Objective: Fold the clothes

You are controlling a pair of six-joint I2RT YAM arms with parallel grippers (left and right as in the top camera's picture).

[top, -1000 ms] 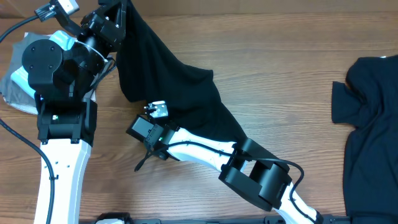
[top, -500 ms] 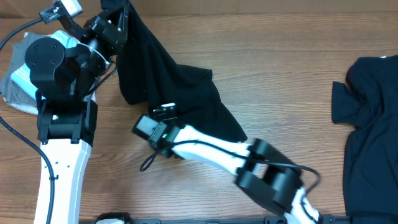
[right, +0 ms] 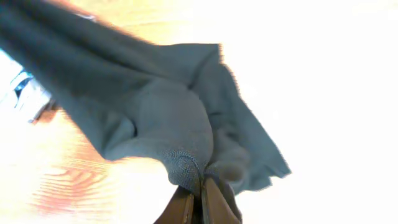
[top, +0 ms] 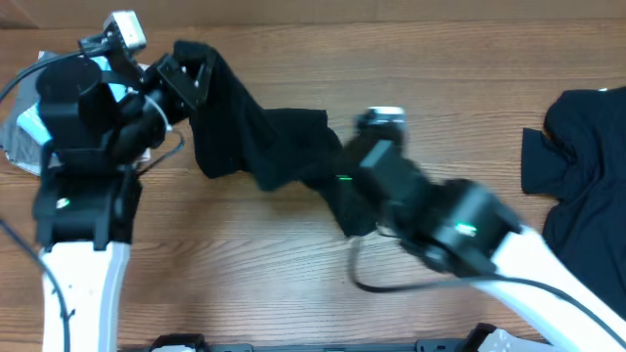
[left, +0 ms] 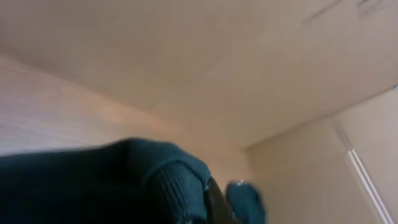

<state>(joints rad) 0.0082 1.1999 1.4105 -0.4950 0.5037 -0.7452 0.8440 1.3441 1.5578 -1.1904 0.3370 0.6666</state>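
A black T-shirt (top: 264,147) hangs stretched between my two grippers above the wooden table. My left gripper (top: 196,73) is shut on one end of it at the upper left; in the left wrist view the dark cloth (left: 124,180) bunches over the fingers (left: 214,202). My right gripper (top: 337,181) is shut on the other end near the table's middle; in the right wrist view the shirt (right: 143,106) drapes from the pinched fingertips (right: 200,186). A second black T-shirt (top: 587,176) lies at the right edge.
A grey and white cloth-like object (top: 24,132) lies at the far left under my left arm. A black cable (top: 411,286) trails from my right arm. The wooden table (top: 469,59) stretches between the shirts.
My right arm has swung up and to the right, lifting its end of the shirt. My left gripper has moved slightly right and down. The shirt is now pulled into a narrower band.
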